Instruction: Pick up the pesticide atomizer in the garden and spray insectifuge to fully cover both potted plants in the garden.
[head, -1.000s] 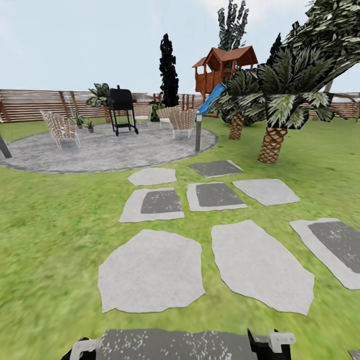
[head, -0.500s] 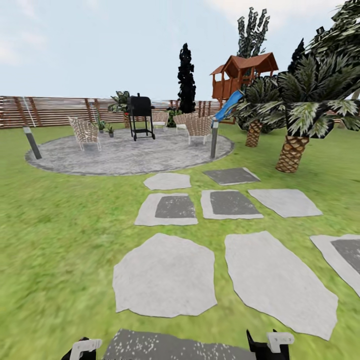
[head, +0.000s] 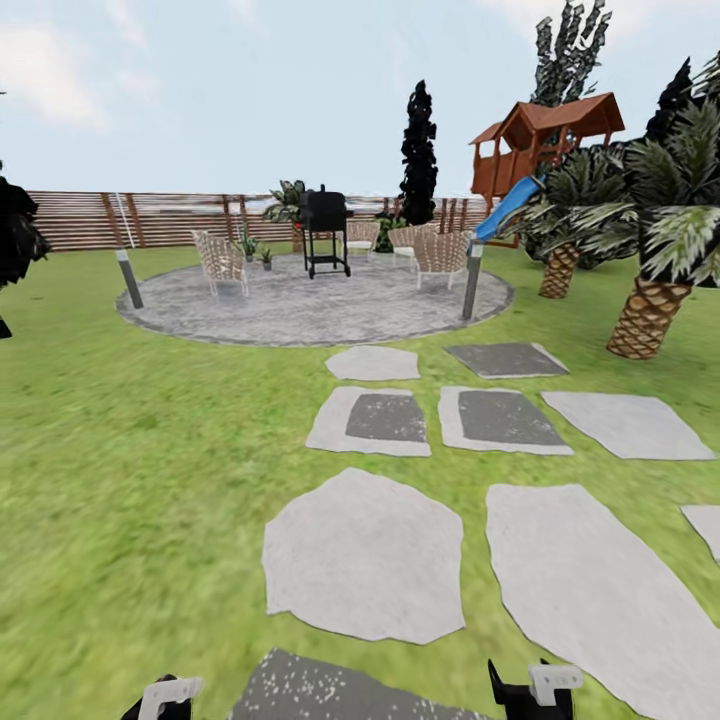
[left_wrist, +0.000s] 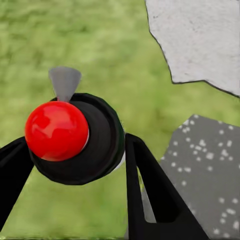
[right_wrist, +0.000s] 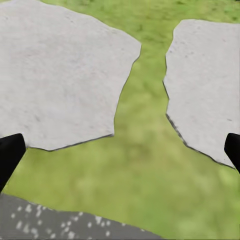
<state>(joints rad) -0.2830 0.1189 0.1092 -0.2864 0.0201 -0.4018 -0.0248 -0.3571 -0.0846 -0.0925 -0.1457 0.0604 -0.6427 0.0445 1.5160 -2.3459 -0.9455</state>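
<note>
Red-topped pesticide atomizer (left_wrist: 70, 137) between left gripper (left_wrist: 75, 165) fingers.

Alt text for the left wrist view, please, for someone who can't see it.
The left gripper, its two black fingers closed around a spray bottle with a glossy red round top and dark collar, hangs over green lawn beside a pale grey stepping stone and a speckled dark one.

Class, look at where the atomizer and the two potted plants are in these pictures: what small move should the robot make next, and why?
Probably drive forward over the stepping stones toward the patio. The left claw already holds the pesticide atomizer, while the potted plants stand far off beside a wicker chair, too distant to spray.
</note>
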